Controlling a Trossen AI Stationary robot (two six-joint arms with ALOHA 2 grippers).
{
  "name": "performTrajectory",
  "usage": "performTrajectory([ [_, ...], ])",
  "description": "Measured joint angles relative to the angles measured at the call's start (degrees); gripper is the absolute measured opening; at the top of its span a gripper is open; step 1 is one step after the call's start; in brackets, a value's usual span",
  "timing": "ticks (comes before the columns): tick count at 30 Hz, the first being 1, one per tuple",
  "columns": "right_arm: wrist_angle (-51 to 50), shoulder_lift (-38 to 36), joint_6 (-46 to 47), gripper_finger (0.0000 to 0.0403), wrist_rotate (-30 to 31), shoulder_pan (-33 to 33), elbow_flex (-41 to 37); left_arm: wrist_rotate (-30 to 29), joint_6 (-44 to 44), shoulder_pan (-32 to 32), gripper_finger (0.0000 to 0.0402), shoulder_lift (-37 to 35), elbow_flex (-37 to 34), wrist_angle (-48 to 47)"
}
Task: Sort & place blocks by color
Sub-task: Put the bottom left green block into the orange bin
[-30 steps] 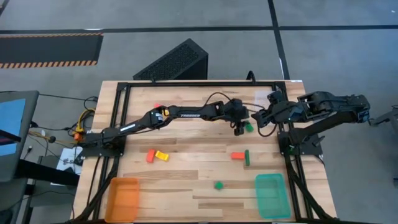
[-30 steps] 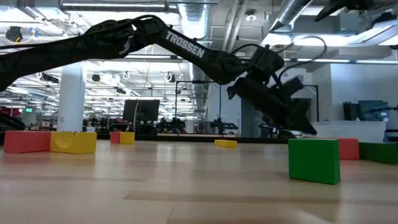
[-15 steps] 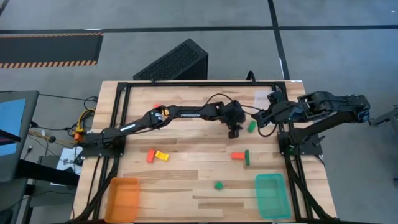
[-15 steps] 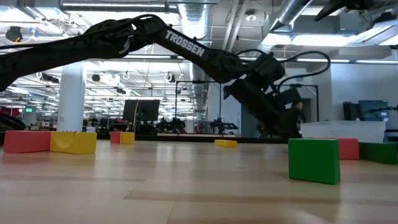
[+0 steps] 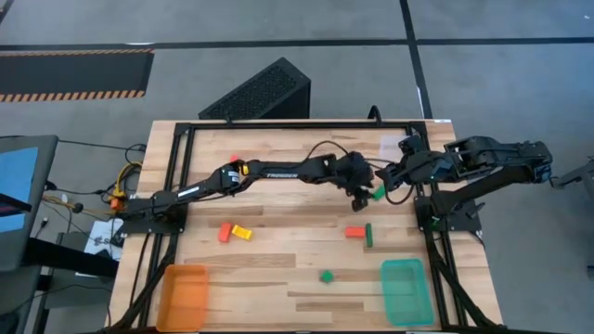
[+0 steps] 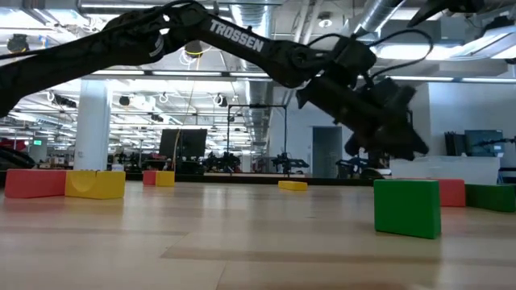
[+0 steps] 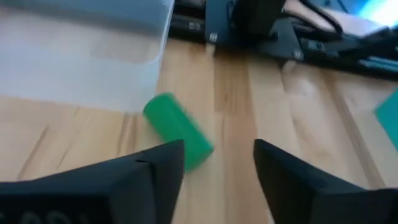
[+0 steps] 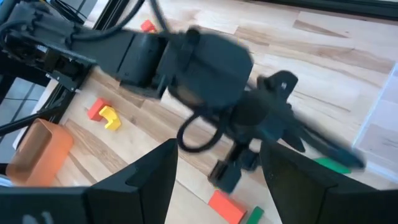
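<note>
Blocks lie scattered over the worktop, and the one being worked on is a green block at the far right part of the worktop, just ahead of the left gripper. That gripper's fingers stand apart with nothing between them; the block rests on the wood a little to one side of the gap, tilted across it, beside a clear tray.

To do this pick well, I judge the gripper should shift sideways until the block sits squarely in the gap, turn to meet its long sides, lower until the fingers straddle it, then close. The right gripper waits very near, fingers apart and empty, so the left arm needs care not to brush it.

Counted from above: two green blocks besides this one, a bar and a small chunk near the teal tray. One red block touches the green bar; another red block sits beside a yellow block, and a third red block shows at the far edge. More may be hidden under the arms. The orange tray holds nothing.
</note>
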Motion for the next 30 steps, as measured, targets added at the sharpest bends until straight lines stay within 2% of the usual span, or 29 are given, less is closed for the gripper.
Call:
performTrajectory([
  [3,0.1,0.0,0.0,0.0254,0.0,0.0,0.0,-7.6,0.2,-2.1,0.0228,0.4,-0.4,3.5],
  [5,0.1,0.0,0.0,0.0254,0.0,0.0,0.0,-14.1,0.2,-3.3,0.0254,0.4,-2.8,10.1],
  [8,0.1,0.0,0.0,0.0254,0.0,-0.1,0.0,-22.4,0.2,-4.5,0.0282,0.5,-6.2,18.9],
  [10,0.1,0.0,0.0,0.0254,0.0,-0.1,0.0,-25.3,0.2,-4.8,0.0292,0.6,-7.1,22.9],
  [13,0.2,0.0,0.0,0.0254,-0.5,-0.1,0.0,-25.7,-0.3,-4.6,0.0296,1.9,-7.2,27.1],
  [17,0.3,0.0,0.0,0.0254,-1.4,-0.1,0.0,-25.4,-1.7,-3.8,0.0293,4.9,-7.6,27.0],
  [23,0.5,0.0,0.0,0.0254,-2.6,0.6,0.0,-30.3,-1.8,-2.8,0.0282,5.7,-7.3,28.0],
  [30,0.5,0.0,0.0,0.0254,-2.8,1.5,0.0,-24.7,-5.0,-1.9,0.0263,6.1,-7.4,26.7],
])
